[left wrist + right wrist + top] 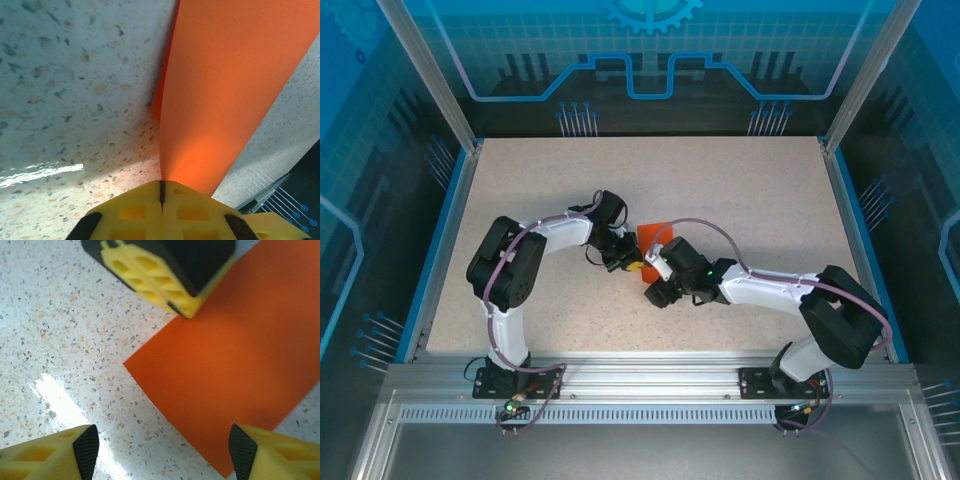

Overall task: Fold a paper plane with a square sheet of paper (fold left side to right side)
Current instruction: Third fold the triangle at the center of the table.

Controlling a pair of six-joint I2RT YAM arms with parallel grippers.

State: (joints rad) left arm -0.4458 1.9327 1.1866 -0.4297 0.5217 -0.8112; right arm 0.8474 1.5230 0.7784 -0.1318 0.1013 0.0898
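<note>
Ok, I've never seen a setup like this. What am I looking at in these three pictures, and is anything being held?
Two robot arms are bolted at the near edge of a speckled table. The overhead picture looks down from behind them, with the left arm on the left and the right arm on the right. The other two pictures come from a camera on each wrist. An orange paper sheet lies mid-table. The left claw is shut, pinching the sheet's edge. The right claw stands open over the sheet, holding nothing.
</note>
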